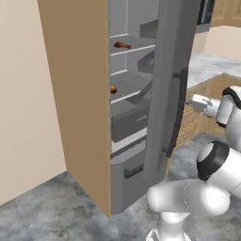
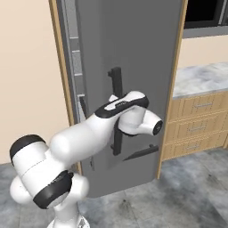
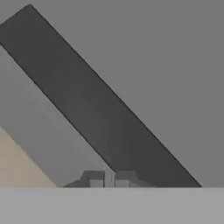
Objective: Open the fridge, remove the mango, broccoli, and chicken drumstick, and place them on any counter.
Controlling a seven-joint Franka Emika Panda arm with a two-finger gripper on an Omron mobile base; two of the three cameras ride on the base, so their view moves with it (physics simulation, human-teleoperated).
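The fridge (image 1: 129, 141) stands with its dark grey door (image 1: 169, 70) swung partly open. On an upper shelf inside lies the reddish-brown chicken drumstick (image 1: 121, 45). The orange mango (image 1: 113, 89) sits on a lower shelf at the left edge. The broccoli is hidden from view. My gripper (image 1: 192, 100) hovers just right of the door's black bar handle (image 1: 179, 113). In the hand view the gripper (image 3: 108, 179) is shut with nothing between its tips, and the handle (image 3: 100, 109) runs diagonally just beyond them. From the right, my forearm crosses the handle (image 2: 116, 80).
The marbled counter (image 2: 200, 78) over wood drawers (image 2: 196, 120) lies right of the fridge. The same counter (image 1: 207, 66) shows behind the door in the left base view. A beige wall (image 1: 23, 94) closes the left side. The fridge's lower drawer (image 1: 134, 172) is closed. The floor is grey stone.
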